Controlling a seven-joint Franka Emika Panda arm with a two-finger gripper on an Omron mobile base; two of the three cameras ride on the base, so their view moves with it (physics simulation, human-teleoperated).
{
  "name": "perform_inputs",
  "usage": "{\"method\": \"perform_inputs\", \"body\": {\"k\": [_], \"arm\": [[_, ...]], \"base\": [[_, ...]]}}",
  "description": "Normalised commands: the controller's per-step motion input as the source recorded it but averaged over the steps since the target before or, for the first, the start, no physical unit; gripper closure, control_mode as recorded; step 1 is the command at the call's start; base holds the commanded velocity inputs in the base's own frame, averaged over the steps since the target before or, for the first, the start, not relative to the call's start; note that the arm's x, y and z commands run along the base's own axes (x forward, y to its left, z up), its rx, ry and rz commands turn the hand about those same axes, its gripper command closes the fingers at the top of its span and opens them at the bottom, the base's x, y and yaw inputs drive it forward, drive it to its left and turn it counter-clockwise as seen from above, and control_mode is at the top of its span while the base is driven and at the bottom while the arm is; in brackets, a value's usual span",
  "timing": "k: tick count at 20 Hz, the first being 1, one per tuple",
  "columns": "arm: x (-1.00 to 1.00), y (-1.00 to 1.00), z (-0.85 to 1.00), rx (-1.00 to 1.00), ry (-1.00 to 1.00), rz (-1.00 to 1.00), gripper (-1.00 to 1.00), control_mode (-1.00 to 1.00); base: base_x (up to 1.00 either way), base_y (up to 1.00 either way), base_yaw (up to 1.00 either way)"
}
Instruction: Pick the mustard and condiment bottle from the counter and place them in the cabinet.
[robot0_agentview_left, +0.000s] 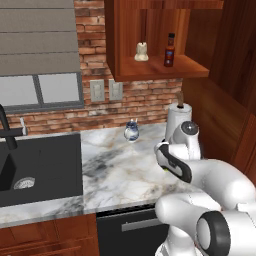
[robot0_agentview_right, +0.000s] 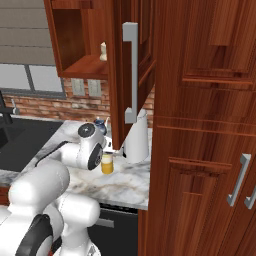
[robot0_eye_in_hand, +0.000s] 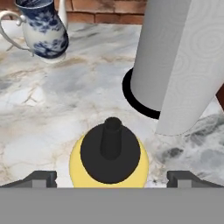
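End effector (robot0_eye_in_hand: 111, 177) open above the mustard (robot0_eye_in_hand: 109, 153).
Mustard stands on the counter (robot0_eye_in_hand: 52, 113) beside the paper-towel roll (robot0_eye_in_hand: 183, 61); the condiment bottle (robot0_agentview_left: 169, 50) sits in the cabinet (robot0_agentview_left: 150, 70).

The mustard (robot0_eye_in_hand: 109, 168) stands on the table (robot0_agentview_left: 120, 170), just before the paper-towel roll (robot0_eye_in_hand: 179, 61); a jug (robot0_eye_in_hand: 41, 30) sits behind, leftward. The condiment bottle (robot0_agentview_left: 170, 51) stands in the cabinet (robot0_agentview_left: 117, 40).

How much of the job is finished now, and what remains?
Done: the condiment bottle stands on the cabinet shelf. In hand: the gripper hangs open above the mustard, not gripping yet. Left: grasp the mustard from the counter and shelve it.
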Motion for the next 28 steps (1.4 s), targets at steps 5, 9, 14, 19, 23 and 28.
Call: {"method": "perform_inputs", "body": {"k": [5, 9, 14, 19, 23, 28], "arm": [[0.14, 0.02, -0.18, 0.02, 0.00, 0.00, 1.00, -1.00], [0.11, 0.01, -0.15, 0.00, 0.00, 0.00, 1.00, -1.00], [0.04, 0.00, -0.05, 0.00, 0.00, 0.00, 1.00, -1.00], [-0.16, 0.04, 0.31, 0.01, -0.05, -0.04, 1.00, -1.00], [-0.28, 0.03, 0.96, 0.07, -0.14, -0.09, 1.00, -1.00], [-0.12, 0.00, 1.00, 0.07, -0.12, -0.06, 1.00, -1.00]], "base": [[0.00, 0.00, 0.00], [0.00, 0.00, 0.00], [0.00, 0.00, 0.00], [0.00, 0.00, 0.00], [0.00, 0.00, 0.00], [0.00, 0.00, 0.00]]}}
